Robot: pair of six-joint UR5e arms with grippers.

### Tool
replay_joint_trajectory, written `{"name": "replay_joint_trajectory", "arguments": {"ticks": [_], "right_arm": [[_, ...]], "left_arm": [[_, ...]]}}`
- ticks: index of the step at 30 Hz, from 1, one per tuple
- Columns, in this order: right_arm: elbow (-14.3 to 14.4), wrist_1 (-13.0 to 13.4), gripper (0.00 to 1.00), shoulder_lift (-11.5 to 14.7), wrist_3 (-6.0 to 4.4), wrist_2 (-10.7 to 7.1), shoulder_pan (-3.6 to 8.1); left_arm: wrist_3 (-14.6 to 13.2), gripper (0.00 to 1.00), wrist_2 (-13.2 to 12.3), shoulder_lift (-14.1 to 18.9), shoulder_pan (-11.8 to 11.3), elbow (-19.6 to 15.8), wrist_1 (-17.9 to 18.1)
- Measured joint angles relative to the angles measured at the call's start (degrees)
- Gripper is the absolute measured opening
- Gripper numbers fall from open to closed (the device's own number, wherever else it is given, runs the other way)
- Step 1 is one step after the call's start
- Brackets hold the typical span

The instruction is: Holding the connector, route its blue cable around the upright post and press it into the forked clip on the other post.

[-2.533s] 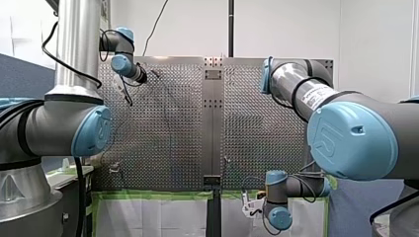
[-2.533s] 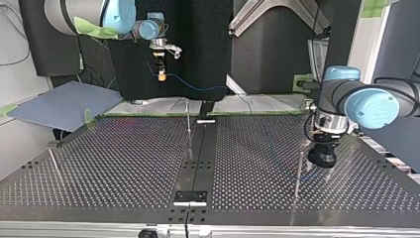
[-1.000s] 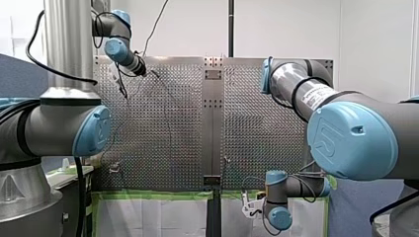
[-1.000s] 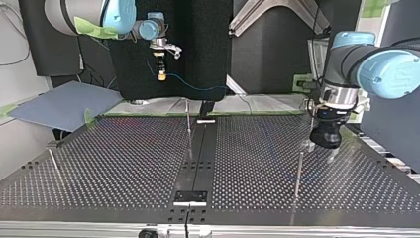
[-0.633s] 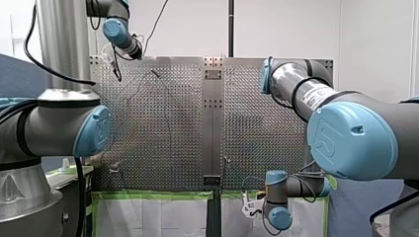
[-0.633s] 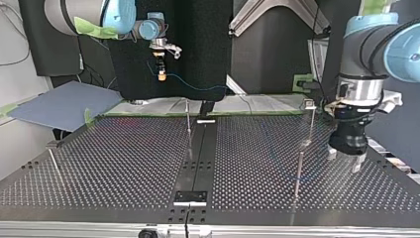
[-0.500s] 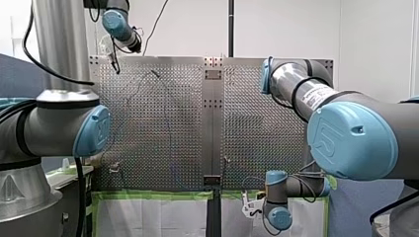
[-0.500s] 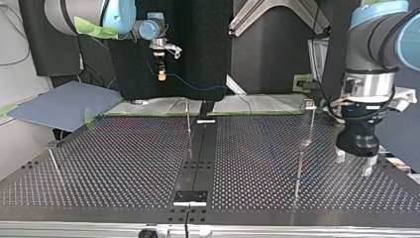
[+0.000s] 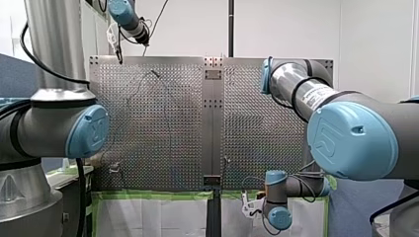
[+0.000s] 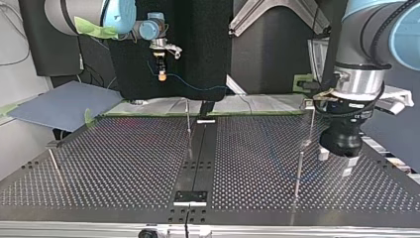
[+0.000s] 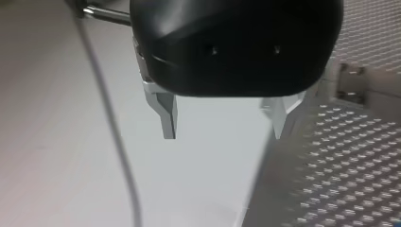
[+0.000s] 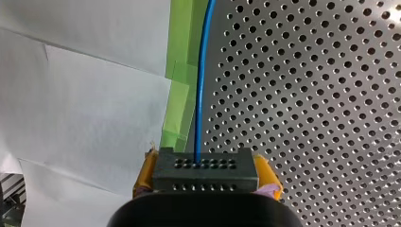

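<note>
My right gripper is clamped on the connector, its yellow pads squeezing the black block from both sides. It holds the block raised just off the table edge at the top view's left. The cable leaves the block's face straight, crosses the green tape and runs out over the perforated plate. Holding it high and drawn out this way probably gives a taut line that can be swung round a post without dragging. My left gripper hangs above the table at the top view's right, its metal fingers apart with nothing between them. It is just beside a plain rod and a headed post whose top may be the clip, though it is too small to be sure. I judge it waits open there to guide or press the cable when it arrives. The cable is not yet seated in any clip that I can see.
</note>
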State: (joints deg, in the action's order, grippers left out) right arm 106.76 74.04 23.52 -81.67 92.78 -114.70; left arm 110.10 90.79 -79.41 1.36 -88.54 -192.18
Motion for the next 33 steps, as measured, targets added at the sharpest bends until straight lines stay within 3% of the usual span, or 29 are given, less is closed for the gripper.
{"name": "replay_joint_trajectory", "arguments": {"ticks": [6, 12, 18, 33], "right_arm": [[0.00, -0.24, 0.00, 0.00, 0.00, 0.04, -0.18], [0.00, -0.29, 0.00, 0.00, 0.00, 0.05, -0.23], [-0.04, -0.23, 0.00, 0.00, 0.00, 0.05, -0.26], [-0.03, -0.22, 0.00, 0.00, 0.00, 0.05, -0.33]], "left_arm": [[-3.02, 1.00, 2.85, -2.84, 2.99, -0.02, -3.00], [-6.22, 1.00, 5.00, -3.68, 5.61, -0.03, -6.22], [-8.35, 1.00, 5.35, -3.73, 5.91, -0.03, -9.05], [-8.65, 1.00, 5.96, -3.76, 5.15, -0.03, -14.66]]}}
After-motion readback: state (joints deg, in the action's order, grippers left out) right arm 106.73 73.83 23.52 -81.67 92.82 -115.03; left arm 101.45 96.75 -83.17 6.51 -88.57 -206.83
